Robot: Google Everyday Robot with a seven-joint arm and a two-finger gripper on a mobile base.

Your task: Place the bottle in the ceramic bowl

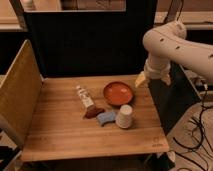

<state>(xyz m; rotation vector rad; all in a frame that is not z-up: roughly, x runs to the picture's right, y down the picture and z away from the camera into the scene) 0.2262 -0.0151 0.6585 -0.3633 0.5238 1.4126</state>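
A slanted board (17,95) walled the tabletop's (55,130) left edge, with open wood beside it and along the near edge. The bottle (85,97) lay left of centre, its near end by a brown scrap (93,113). A blue pad (106,118) and an upturned cup (124,116) sat just near of the bowl (119,93). The claw (144,78) hung at the far right edge, beside the bowl; it was spread.
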